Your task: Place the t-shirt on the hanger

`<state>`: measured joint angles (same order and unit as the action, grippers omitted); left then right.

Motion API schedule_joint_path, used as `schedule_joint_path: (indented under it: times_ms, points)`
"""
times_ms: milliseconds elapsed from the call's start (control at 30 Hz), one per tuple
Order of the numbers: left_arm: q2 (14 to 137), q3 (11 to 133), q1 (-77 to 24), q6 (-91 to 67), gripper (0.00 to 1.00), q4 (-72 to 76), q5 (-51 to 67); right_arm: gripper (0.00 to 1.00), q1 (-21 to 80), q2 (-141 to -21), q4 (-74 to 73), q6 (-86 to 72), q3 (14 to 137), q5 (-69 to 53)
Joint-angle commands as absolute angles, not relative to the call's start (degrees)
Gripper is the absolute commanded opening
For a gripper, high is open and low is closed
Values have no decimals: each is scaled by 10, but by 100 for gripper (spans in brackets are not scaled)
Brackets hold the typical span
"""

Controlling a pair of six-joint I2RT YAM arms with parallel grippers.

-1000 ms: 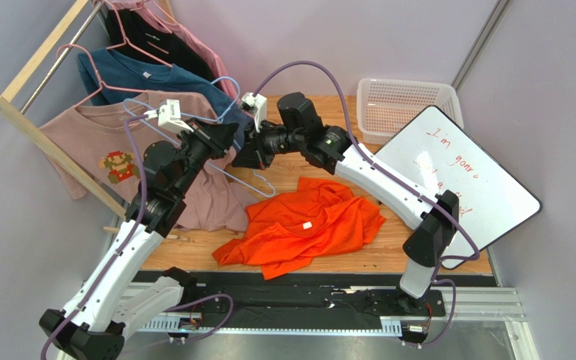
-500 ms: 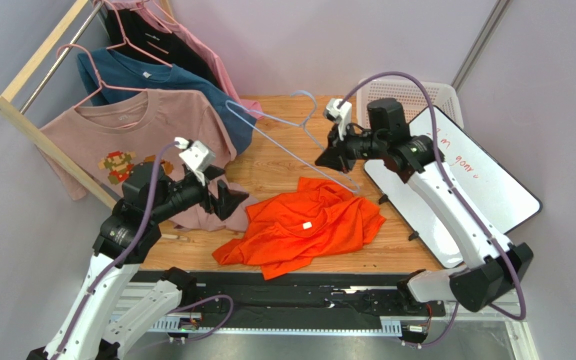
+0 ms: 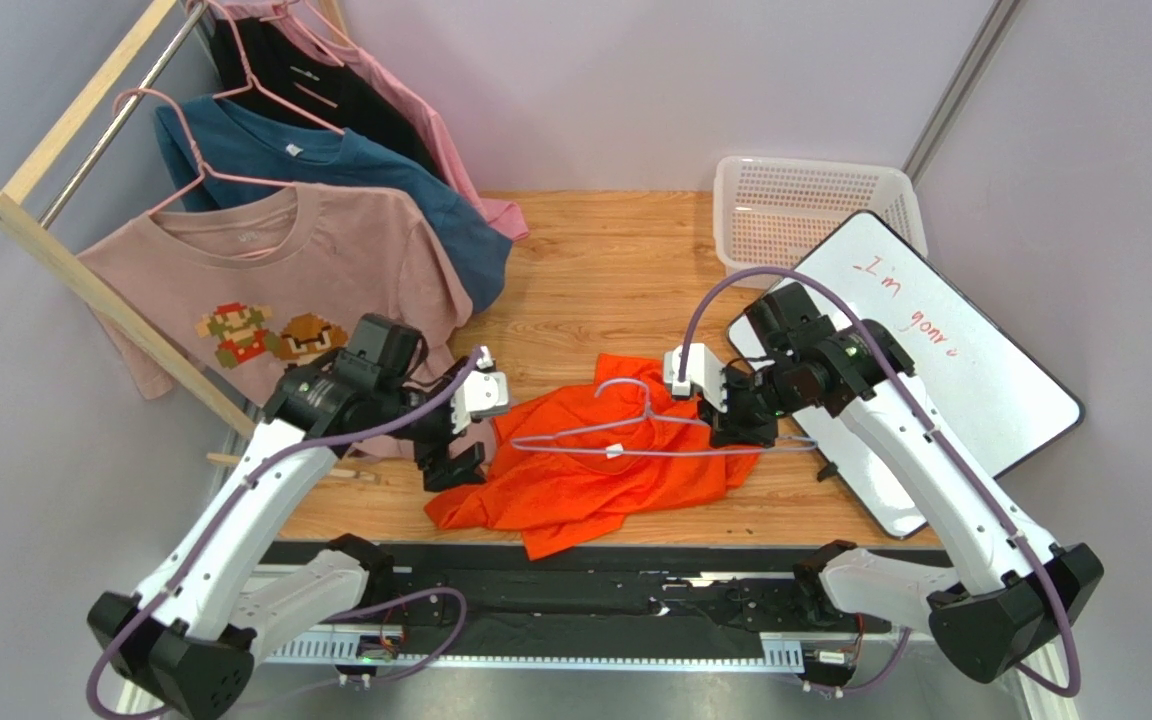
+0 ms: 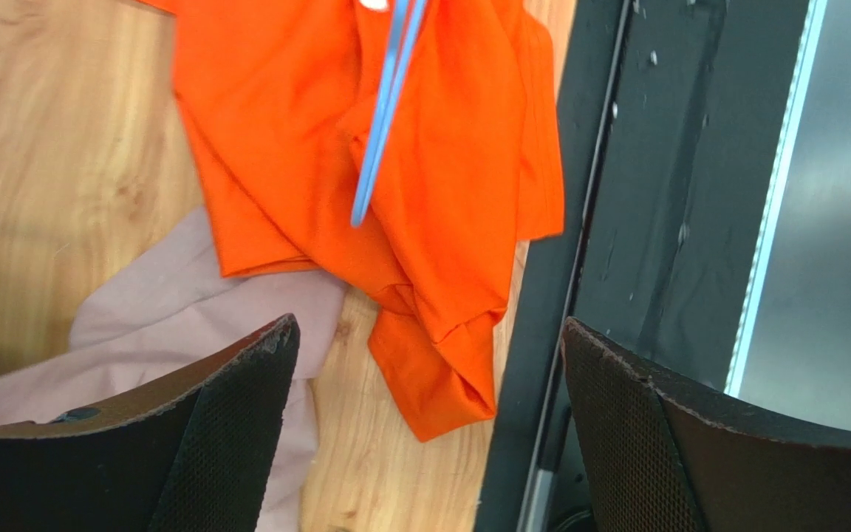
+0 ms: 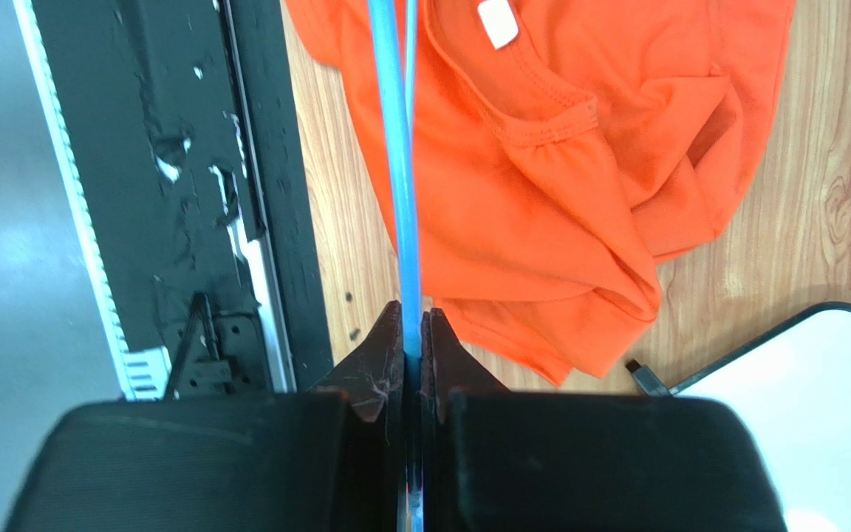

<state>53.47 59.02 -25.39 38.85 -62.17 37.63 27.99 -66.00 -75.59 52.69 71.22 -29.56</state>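
Top external view first: at the far left we see a wooden rack (image 3: 64, 248) carrying a dusty-pink shirt (image 3: 342, 263) with a pixel-game print and, behind it, a dark teal shirt (image 3: 334, 165). Just right of the pink shirt's hem, the left gripper (image 3: 465, 435) hangs over the wooden surface (image 3: 597, 285) at the left edge of the t-shirt (image 3: 582, 488), fingers spread wide and grasping nothing. In the left wrist view we see both pads apart, with orange cloth and a fold of pink cloth lying against each other between and beyond them. The t-shirt lies crumpled on the surface near its front edge, midway between the two arms, with its white neck label (image 3: 615, 450) facing up. The hanger (image 5: 400, 200) lies roughly level across the t-shirt's upper part, with the hook pointing toward the back of the surface; we cannot tell whether the wire touches the cloth. At the hanger's right end, the right gripper (image 3: 725, 420) is clenched on the light-blue wire, and the right wrist view shows the wire pinched between the closed fingertips. Further right a whiteboard (image 3: 973, 375) with red writing lies tilted, and behind it stands a white basket (image 3: 815, 162).
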Motion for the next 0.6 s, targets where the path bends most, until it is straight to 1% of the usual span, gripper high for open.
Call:
schedule_joint_path:
  times_ms: [0,133,267,433,567]
  points:
    - [589,586,-265,526,90,-628,408,0,280,-664,-839,590,714,-250]
    - [672,591,-298,533,89,-600,396,0,266,-668,-836,593,725,-241]
    - [733,595,-322,491,87,-535,413,0,230,-675,-853,610,734,-241]
    - [824,606,-351,474,82,-500,403,0,180,-676,-871,641,714,-249]
    - [877,618,-352,438,78,-449,380,0,176,-668,-889,653,687,-259]
